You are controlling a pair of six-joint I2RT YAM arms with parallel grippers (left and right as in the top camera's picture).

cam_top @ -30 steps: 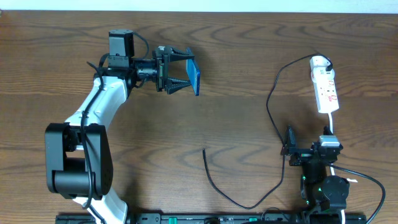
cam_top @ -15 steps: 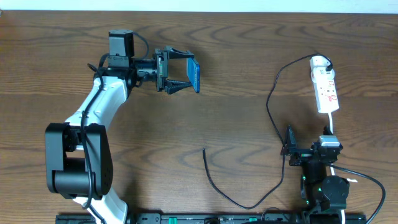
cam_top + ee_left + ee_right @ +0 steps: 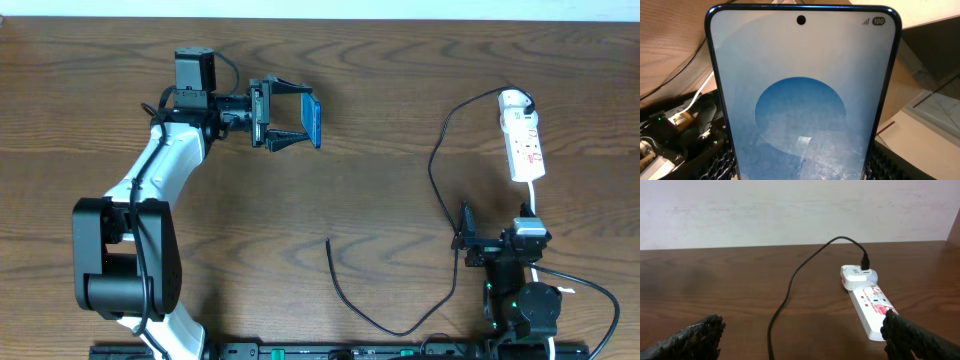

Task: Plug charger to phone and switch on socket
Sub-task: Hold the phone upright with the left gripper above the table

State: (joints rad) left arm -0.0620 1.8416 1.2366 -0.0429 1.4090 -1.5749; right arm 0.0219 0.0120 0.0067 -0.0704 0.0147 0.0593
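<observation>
1. Overhead view: the left pincer [image 3: 298, 110] pinches the phone [image 3: 313, 120] between its fingers.
2. The right pincer [image 3: 802, 342] is spread wide and holds nothing.
3. The socket [image 3: 869, 305] lies ahead of the right pincer, a bit to its right.
4. The charger [image 3: 790, 290] is plugged into the socket's far end.

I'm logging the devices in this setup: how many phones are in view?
1. The phone is clamped in the left gripper, at the upper left of the overhead view. Its blue screen fills the left wrist view. No other phone shows.
</observation>
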